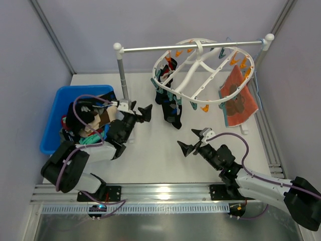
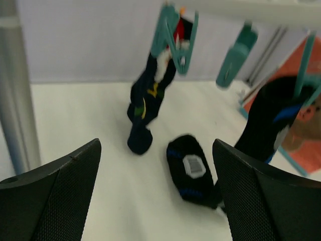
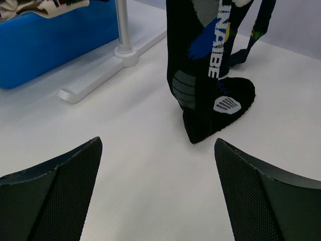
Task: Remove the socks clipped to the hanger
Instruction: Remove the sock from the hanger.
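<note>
The white oval hanger (image 1: 196, 59) hangs by its hook from the rail, with orange and teal clips round its rim. Dark socks (image 1: 169, 108) hang clipped from its left side, their toes reaching the table. In the left wrist view a navy sock (image 2: 144, 111) hangs from a teal clip (image 2: 173, 35), and a black sock's toe (image 2: 192, 171) lies on the table. My left gripper (image 1: 146, 113) (image 2: 156, 201) stands open just left of the socks. My right gripper (image 1: 193, 140) (image 3: 156, 201) is open and holds nothing, in front of a black lettered sock (image 3: 200, 75).
A blue bin (image 1: 55, 108) (image 3: 50, 40) at the left holds several loose socks. The rail stand's post (image 1: 123, 75) (image 3: 121, 30) rises beside my left gripper. An orange-red cloth with a brown animal print hangs from the hanger's right side.
</note>
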Controlling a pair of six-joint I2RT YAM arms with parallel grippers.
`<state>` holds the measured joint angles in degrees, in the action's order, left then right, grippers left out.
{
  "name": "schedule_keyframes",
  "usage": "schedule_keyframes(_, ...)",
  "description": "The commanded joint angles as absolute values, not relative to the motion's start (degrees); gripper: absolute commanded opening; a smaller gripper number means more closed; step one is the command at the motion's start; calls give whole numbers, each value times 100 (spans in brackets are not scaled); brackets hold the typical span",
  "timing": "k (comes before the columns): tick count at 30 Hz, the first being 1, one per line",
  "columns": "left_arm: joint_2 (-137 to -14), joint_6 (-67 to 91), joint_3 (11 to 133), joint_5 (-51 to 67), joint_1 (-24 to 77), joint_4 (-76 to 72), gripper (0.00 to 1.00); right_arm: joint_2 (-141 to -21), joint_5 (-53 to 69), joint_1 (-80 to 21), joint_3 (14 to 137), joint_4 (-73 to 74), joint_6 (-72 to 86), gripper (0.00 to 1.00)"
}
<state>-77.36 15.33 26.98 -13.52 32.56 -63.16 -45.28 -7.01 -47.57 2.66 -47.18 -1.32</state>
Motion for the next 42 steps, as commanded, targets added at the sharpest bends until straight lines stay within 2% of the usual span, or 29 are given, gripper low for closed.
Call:
schedule_keyframes(1,-8471,1362,2312,-115,3226,-8434,89,-4850,-1037,-4790,350,-5098,-395,93)
schedule_keyframes(7,-9035,1881,2294,702,3120,-8754,91,-7063,-1335,-4773,1431,-5879,-597,93)
schedule_keyframes(12,-8537,1793,2039,606,3085,-8369,91,-8821,-1845,-4764,1784,-7457,-571,93)
schedule_keyframes(15,-8009,1565,2022,406,3085,-7385,91,-9271,-2004,-4746,1837,-8076,-510,93)
schedule_keyframes(22,-7339,1152,1740,62,3076,-6865,91,-10044,-1960,-4746,1978,-9270,-510,92)
schedule_keyframes(24,-7356,1134,1740,53,3076,-6873,91,-10098,-1916,-4737,2082,-9351,-492,89)
schedule_keyframes(25,-7374,1142,1732,79,3076,-6917,91,-10168,-1907,-4746,2118,-9360,-475,86)
schedule_keyframes(26,-7418,1160,1723,97,3076,-6934,91,-10239,-1890,-4755,2214,-9360,-466,67)
schedule_keyframes(27,-7427,1169,1731,140,3076,-6978,91,-10257,-1837,-4746,2241,-9343,-431,60)
schedule_keyframes(32,-7515,1160,1767,158,3076,-6952,91,-10248,-1819,-4746,2311,-9255,-387,36)
schedule_keyframes(33,-7506,1160,1767,158,3076,-6943,91,-10222,-1828,-4746,2320,-9246,-378,25)
schedule_keyframes(35,-7506,1178,1758,202,3076,-6935,91,-10178,-1872,-4737,2355,-9168,-387,13)
schedule_keyframes(37,-7488,1186,1740,237,3076,-6943,91,-10125,-1881,-4737,2417,-9045,-387,8)
schedule_keyframes(42,-7444,1169,1714,202,3076,-6943,91,-10125,-1872,-4737,2514,-9035,-430,4)
